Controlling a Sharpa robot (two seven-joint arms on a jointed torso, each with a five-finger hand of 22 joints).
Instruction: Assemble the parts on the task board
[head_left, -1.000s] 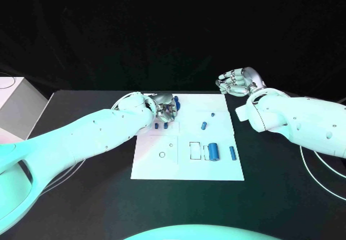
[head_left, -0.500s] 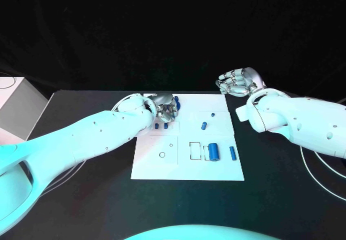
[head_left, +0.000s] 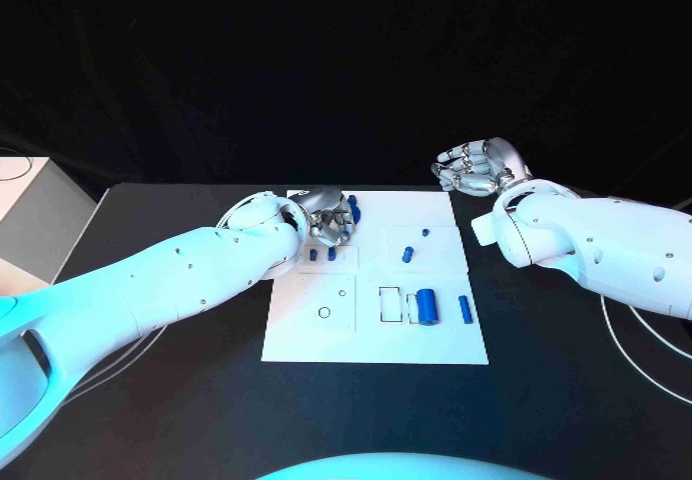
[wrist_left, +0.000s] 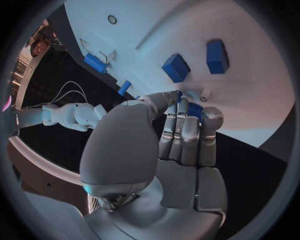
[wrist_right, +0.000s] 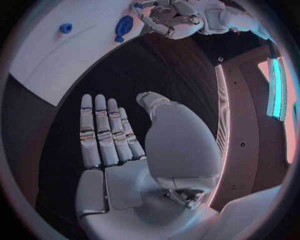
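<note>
Left robot hand (head_left: 329, 218) fingers hide blue part (head_left: 352, 209); grip unclear.

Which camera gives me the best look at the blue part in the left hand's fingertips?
Left wrist view: the blue part sits close-up beyond the left hand's fingertips. Head view shows it partly hidden behind that hand; right wrist view shows it tiny and far off.

The left hand (head_left: 326, 218) crowds the task board's (head_left: 375, 340) far-left corner; its near half seems open.

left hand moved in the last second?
Yes, slightly. In the head view the left hand has shifted to the left, with a blue part showing at its fingertips.
</note>
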